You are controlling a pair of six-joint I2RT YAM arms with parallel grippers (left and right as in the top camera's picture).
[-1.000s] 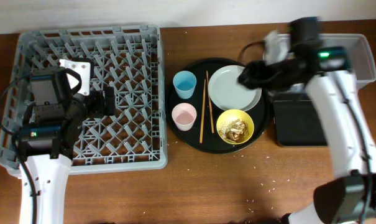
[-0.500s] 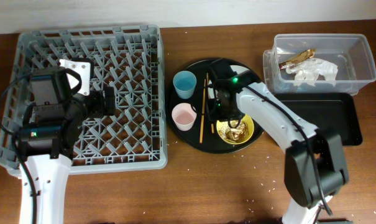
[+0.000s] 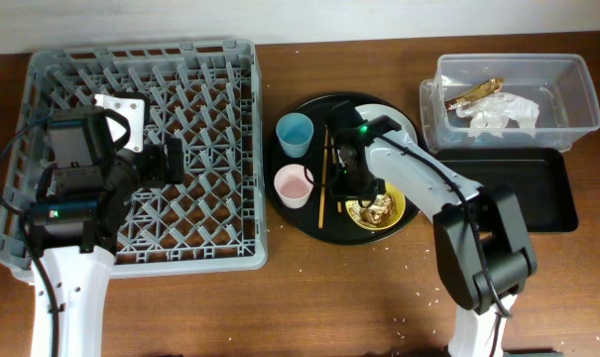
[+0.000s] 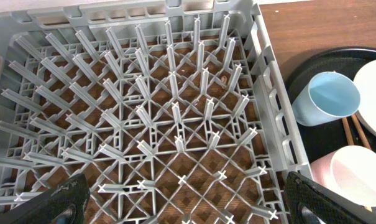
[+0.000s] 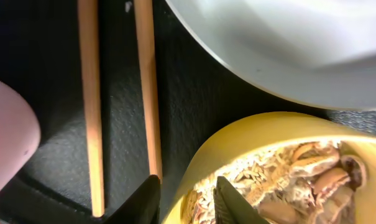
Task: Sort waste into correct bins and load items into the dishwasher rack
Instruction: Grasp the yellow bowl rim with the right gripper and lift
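Note:
My right gripper [image 3: 352,186] [image 5: 186,200] straddles the left rim of the yellow bowl [image 3: 391,214] [image 5: 237,134], one finger outside and one inside over the brownish food scraps [image 5: 306,177], closing on the rim. The wooden chopsticks [image 3: 324,193] [image 5: 144,87] lie just left of it. The grey-green plate [image 3: 401,127] [image 5: 287,43], blue cup [image 3: 295,134] and pink cup [image 3: 293,184] sit on the same round tray. My left gripper [image 3: 171,159] [image 4: 188,208] is open and empty above the grey dishwasher rack [image 3: 210,99] [image 4: 175,112].
The clear tub [image 3: 580,94] at the back right holds the Nescafe wrapper [image 3: 475,92] and white tissue [image 3: 505,112]. The shallow black rectangular tray [image 3: 513,188] lies in front of it. The dishes stand on a round black tray [image 3: 301,224].
My right arm came from over the grey-green plate to the yellow bowl, then settled a little lower with its fingers around the bowl's left rim. The left arm has not moved.

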